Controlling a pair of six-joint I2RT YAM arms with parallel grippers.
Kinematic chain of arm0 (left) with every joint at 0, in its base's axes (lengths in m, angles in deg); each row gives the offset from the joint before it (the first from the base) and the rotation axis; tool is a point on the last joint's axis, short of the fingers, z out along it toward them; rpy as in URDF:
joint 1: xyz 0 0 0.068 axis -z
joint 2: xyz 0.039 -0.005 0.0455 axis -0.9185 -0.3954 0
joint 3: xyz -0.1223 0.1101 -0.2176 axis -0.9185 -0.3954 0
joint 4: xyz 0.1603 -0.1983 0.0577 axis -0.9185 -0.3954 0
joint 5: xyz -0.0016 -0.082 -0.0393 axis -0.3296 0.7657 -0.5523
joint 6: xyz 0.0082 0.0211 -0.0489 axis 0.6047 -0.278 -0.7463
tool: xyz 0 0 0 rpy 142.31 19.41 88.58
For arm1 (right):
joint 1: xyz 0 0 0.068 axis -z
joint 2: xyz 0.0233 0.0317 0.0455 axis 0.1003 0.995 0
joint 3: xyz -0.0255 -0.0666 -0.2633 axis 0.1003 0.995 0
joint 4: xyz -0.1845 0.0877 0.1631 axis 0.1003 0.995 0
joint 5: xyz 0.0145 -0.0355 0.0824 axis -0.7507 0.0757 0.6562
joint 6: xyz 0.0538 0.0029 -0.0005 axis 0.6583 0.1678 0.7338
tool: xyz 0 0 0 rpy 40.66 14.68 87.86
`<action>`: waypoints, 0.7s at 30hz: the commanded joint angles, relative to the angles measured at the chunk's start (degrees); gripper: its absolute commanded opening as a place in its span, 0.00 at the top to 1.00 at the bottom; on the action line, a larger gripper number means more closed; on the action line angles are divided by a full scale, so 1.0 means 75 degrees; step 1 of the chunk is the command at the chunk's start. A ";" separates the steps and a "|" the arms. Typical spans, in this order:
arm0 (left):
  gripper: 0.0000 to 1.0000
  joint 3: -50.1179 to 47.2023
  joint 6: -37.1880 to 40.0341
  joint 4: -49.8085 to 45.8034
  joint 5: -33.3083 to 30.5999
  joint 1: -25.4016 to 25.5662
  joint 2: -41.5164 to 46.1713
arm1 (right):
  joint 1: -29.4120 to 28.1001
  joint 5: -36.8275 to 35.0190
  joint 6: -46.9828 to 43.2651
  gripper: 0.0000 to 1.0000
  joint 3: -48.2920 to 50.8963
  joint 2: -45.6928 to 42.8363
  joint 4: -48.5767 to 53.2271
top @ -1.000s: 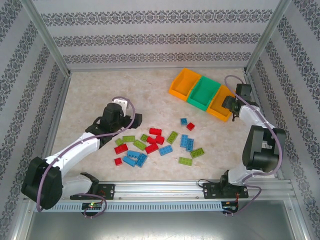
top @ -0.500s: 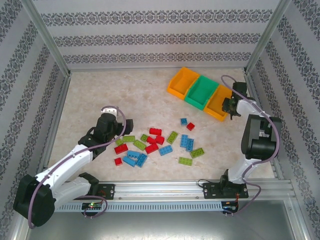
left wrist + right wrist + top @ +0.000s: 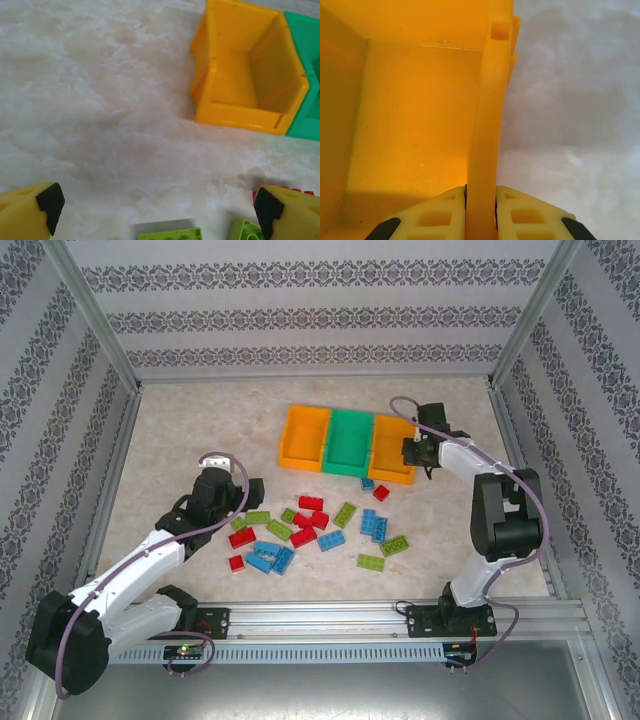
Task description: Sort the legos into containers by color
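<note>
Containers (image 3: 351,430) dragged left; right claw (image 3: 481,200) pinching orange bin (image 3: 420,125) wall; left claw (image 3: 157,206) gaping.

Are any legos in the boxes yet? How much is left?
Done: nothing sorted yet; the left orange bin, green bin and right orange bin look empty. In hand: the right arm's jaws are shut on that bin's side wall; the left arm's jaws stand open by the legos. Left: every red, blue and green one lies on the table.

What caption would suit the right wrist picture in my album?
Right claw clamped on the side wall of an orange bin, pale table alongside.
</note>
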 commanded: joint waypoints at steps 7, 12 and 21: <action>0.01 -0.0235 -0.0098 -0.0041 0.0285 0.0044 0.0250 | -0.0591 0.0380 -0.0742 0.81 -0.1138 0.0714 -0.0149; 0.01 -0.0285 -0.0089 -0.0053 0.0375 0.0044 0.0298 | -0.0563 0.0310 -0.0829 0.67 -0.1438 0.1010 -0.0020; 0.01 -0.0339 -0.0224 -0.0097 0.0329 0.0079 0.0672 | -0.0546 0.0260 -0.0643 0.17 -0.0323 -0.0480 -0.0149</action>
